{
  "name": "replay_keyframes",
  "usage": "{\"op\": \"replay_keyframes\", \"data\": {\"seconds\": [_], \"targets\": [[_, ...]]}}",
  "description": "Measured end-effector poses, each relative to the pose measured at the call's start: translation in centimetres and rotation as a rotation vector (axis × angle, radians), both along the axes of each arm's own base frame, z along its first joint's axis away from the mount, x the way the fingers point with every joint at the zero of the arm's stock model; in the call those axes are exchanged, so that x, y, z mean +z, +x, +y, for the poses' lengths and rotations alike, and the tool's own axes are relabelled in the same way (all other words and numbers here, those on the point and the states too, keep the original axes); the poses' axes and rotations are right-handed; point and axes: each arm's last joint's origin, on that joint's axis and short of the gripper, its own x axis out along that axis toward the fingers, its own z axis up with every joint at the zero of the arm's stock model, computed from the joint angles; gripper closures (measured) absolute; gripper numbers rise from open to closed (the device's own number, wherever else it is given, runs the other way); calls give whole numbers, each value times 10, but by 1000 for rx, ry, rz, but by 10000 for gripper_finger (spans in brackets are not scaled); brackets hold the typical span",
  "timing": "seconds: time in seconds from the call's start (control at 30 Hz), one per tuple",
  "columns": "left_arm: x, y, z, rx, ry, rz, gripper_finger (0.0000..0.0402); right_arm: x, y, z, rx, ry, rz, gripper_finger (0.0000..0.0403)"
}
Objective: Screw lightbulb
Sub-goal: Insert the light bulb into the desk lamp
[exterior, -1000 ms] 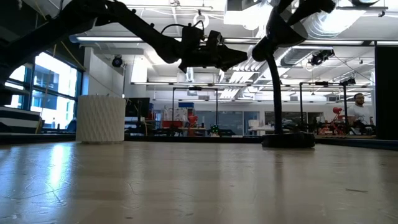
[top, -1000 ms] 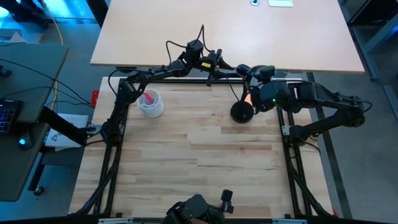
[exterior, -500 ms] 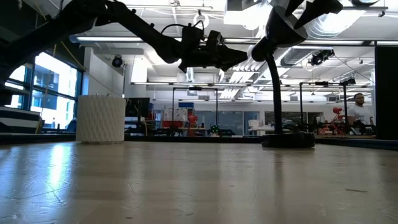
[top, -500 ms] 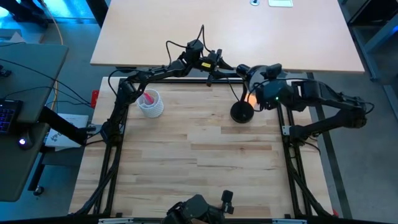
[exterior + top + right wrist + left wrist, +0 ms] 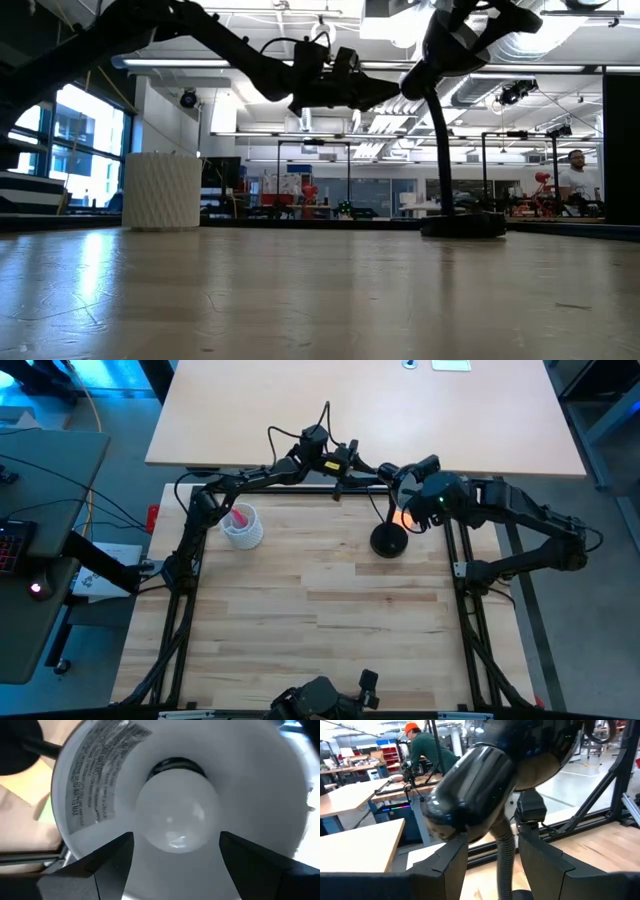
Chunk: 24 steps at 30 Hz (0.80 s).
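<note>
Lightbulb (image 5: pixel 176 820), small, white, frosted and pear-shaped, is seated in the socket inside the white-lined shade (image 5: pixel 95 795) of the black desk lamp (image 5: pixel 389 540), near the far edge of the tabletop (image 5: pixel 320 630). It is faced end-on by the right claw (image 5: pixel 175 857), its long axis in line with the claw's reach; the fingers (image 5: pixel 107 857) are spread wide to either side of the globe and not closed on it. The lamp's neck (image 5: pixel 504 855) is straddled by the half-open left claw (image 5: pixel 492 865); contact cannot be told. The right arm is judged nearer for turning.
</note>
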Motion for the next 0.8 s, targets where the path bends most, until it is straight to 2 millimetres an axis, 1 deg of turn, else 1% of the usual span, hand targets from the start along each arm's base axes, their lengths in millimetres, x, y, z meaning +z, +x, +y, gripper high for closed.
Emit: {"op": "replay_keyframes", "data": {"seconds": [0.2,0.4,0.6,0.8], "targets": [[0,4,-7,-18,23,-6,232,-4,5,-8,-21,26,11,111],[0,6,-9,-10,43,-13,232,-7,10,-12,-35,46,3,111],[0,6,-9,-8,43,-12,232,-4,14,-13,-85,77,-137,111],[0,7,-10,-9,41,-12,232,1,18,-16,-221,147,-402,111]]}}
